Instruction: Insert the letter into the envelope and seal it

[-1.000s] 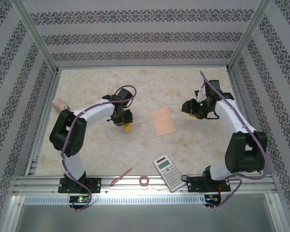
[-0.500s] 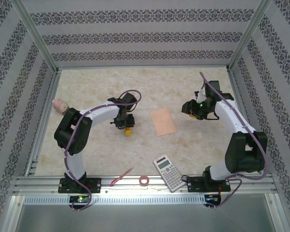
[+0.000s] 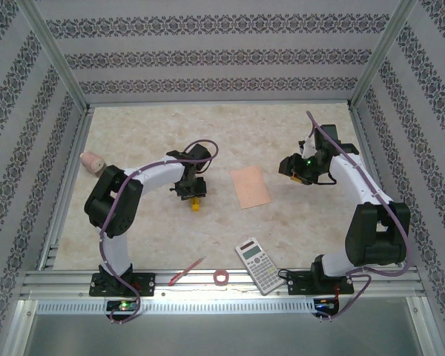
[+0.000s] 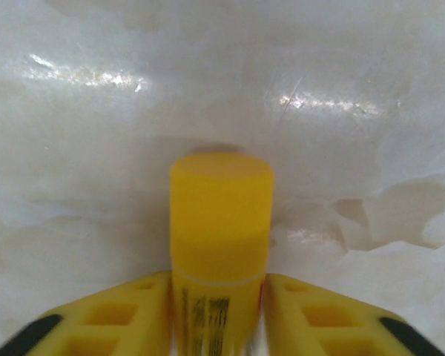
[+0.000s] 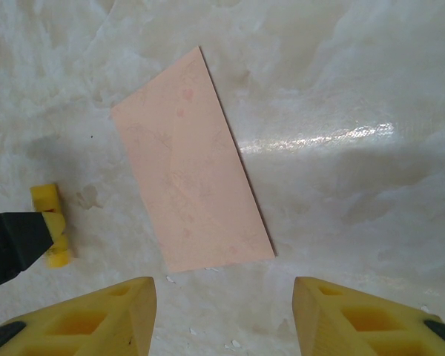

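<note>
The envelope [image 3: 251, 187] lies flat in the middle of the bench [image 3: 148, 126], between the two arms. Its long axis runs far to near, leaning a touch rightward at the near end. To the right of it hangs the right pincer [image 5: 224, 289], fingers wide apart and empty. The left pincer [image 3: 192, 195] straddles a yellow tube [image 4: 221, 222]; whether it's pinching, I can't tell. Since a second ago the left arm's elbow has swung rightward and the tube sits slightly nearer. The envelope and right arm haven't budged.
</note>
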Robot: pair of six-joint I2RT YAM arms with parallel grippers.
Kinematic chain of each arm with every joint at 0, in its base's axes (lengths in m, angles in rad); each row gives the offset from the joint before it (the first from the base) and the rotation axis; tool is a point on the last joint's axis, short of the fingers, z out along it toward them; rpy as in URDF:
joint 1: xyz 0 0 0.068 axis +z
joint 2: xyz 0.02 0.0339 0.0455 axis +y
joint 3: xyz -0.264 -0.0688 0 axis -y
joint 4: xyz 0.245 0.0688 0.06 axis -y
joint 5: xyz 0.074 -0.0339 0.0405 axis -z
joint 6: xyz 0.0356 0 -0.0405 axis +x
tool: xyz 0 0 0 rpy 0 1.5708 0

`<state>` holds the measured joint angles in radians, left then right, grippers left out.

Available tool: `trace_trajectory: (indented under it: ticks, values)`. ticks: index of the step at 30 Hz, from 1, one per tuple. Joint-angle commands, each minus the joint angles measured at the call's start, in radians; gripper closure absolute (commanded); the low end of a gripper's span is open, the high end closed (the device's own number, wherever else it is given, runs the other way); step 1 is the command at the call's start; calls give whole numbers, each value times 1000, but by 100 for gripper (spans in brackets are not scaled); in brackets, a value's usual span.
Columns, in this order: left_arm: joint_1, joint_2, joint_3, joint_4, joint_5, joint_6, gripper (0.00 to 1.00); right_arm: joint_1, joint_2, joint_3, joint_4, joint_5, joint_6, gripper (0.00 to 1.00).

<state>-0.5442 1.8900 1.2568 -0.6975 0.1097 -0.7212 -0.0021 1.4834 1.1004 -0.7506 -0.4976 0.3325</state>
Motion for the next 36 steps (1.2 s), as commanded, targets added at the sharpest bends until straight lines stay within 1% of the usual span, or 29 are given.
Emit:
trace_trajectory:
  ticks: [1, 10, 15, 24, 27, 28, 29, 31, 32, 36]
  values:
    - [-15, 4, 12, -53, -24, 7, 53, -12, -25, -5, 0, 1, -21, 48]
    - [-16, -11, 18, -65, -38, 10, 51, -12, -28, -2, -1, 3, -21, 48]
    - [-16, -35, 39, -87, -70, 23, 49, -12, -29, 2, -2, 1, -21, 48]
    - [-16, -108, 98, -103, -80, 49, 32, -12, -28, 25, 2, 10, -18, 48]
    - [-13, -144, 107, -75, -80, 74, 21, -11, -35, 39, 3, 26, -18, 47]
    - [-10, -164, 103, -52, -79, 89, 15, -12, -40, 42, 7, 36, -17, 42]
    - [-4, -186, 93, -24, -72, 103, 8, -13, -44, 48, 12, 43, -15, 33]
    - [14, -237, 68, 45, -64, 135, 0, -15, -53, 59, 28, 57, -7, 19]
    - [25, -267, 51, 87, -59, 157, 0, -15, -57, 64, 39, 72, -3, 3]
    - [96, -383, -39, 253, -18, 219, 0, -15, -96, 72, 109, 128, 12, 2]
